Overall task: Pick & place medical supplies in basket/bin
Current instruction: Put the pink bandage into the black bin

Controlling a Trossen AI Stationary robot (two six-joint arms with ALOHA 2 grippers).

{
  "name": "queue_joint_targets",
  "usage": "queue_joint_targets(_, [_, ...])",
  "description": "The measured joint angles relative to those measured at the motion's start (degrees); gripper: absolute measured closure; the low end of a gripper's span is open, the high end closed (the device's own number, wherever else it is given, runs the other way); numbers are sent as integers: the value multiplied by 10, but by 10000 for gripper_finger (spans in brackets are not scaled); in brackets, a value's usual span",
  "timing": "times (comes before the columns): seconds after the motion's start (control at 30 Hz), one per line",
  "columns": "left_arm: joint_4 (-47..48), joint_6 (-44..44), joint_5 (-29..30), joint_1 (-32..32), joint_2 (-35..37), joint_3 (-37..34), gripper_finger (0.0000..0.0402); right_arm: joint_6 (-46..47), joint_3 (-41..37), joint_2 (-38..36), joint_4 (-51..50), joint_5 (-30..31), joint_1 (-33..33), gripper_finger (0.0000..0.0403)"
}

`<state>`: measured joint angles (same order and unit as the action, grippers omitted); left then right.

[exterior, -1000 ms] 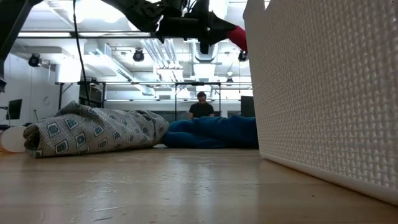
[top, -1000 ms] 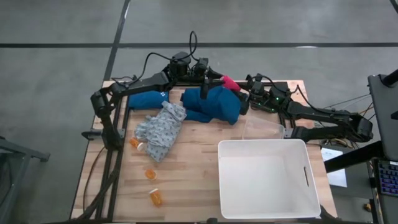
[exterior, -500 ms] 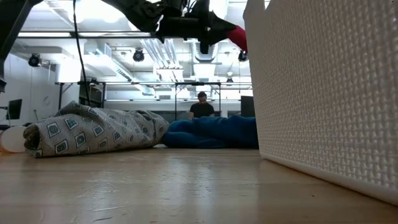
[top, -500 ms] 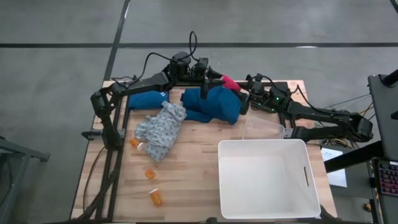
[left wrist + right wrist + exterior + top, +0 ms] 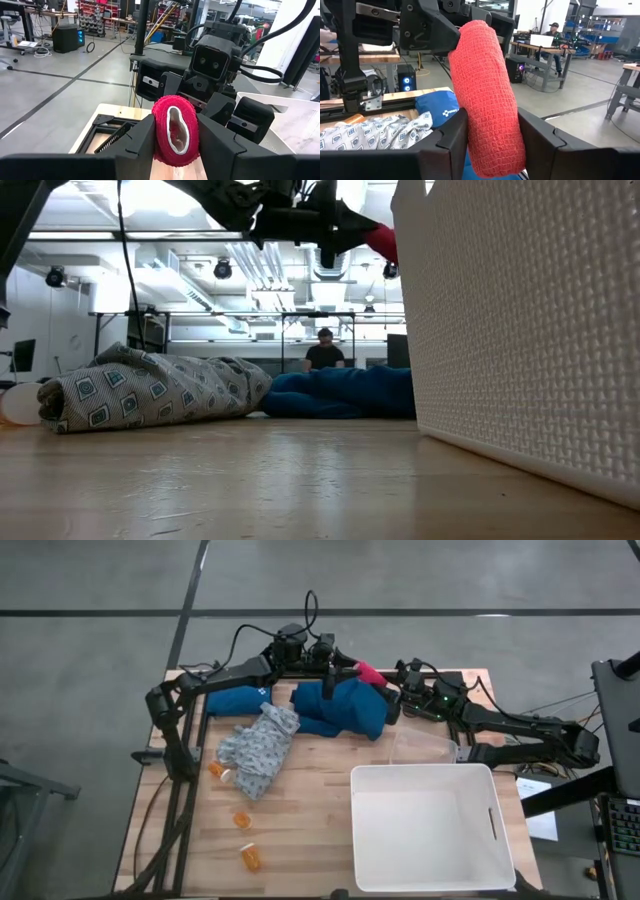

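A pink-red cylinder (image 5: 370, 672), a roll of woven wrap, hangs in the air over the table's far edge, above the dark teal garment (image 5: 345, 708). My left gripper (image 5: 354, 668) reaches it from the left and my right gripper (image 5: 390, 690) from the right; both are shut on it. The pale patterned garment (image 5: 258, 748) lies bunched on the wood left of centre. Three orange pill bottles (image 5: 242, 820) lie on the wood near the left front. The white tub (image 5: 430, 828) stands at the near right. My left gripper pinches the cylinder's left end (image 5: 175, 131) between its two fingers (image 5: 142, 137), one on each side of its round wall. The fingers come in level from the table's left and lie along the roll. It is clear of the table. My right gripper pinches the cylinder's other end (image 5: 490, 135) between its two fingers (image 5: 452, 142), one on either side. They come level from the table's right, along the roll. The roll slants away toward the left gripper's fingers (image 5: 432, 32), above the cloth.
A second blue folded cloth (image 5: 237, 700) lies at the far left. A clear plastic container (image 5: 425, 747) stands just beyond the tub. In the low view the tub's textured wall (image 5: 520, 330) fills the right side. A person sits in the room far behind.
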<state>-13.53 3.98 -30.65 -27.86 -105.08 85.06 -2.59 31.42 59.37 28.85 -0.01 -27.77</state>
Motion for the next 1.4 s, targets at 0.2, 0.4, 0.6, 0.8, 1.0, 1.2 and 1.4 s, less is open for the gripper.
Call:
queue_joint_targets(0.2, [0, -36, 2, 0, 0, 0, 268, -2, 0, 0, 0, 0, 0, 267])
queue_joint_targets(0.4, [0, -36, 2, 0, 0, 0, 268, -2, 0, 0, 0, 0, 0, 256])
queue_joint_targets(0.6, [0, -44, 2, 0, 0, 0, 268, -1, 0, 0, 0, 0, 0, 254])
queue_joint_targets(0.8, [0, -44, 2, 0, 0, -1, 265, 0, 0, 0, 1, 0, 0, 255])
queue_joint_targets(1.0, [1, -40, 13, 0, 0, -1, 206, 1, 0, 0, 4, 2, 0, 253])
queue_joint_targets(1.2, [1, -30, 13, 0, -1, -2, 107, 2, 1, -1, 5, 2, 0, 252])
queue_joint_targets(1.4, [-2, -24, 13, 0, -1, -2, 26, 1, 1, -1, 4, 2, 0, 252])
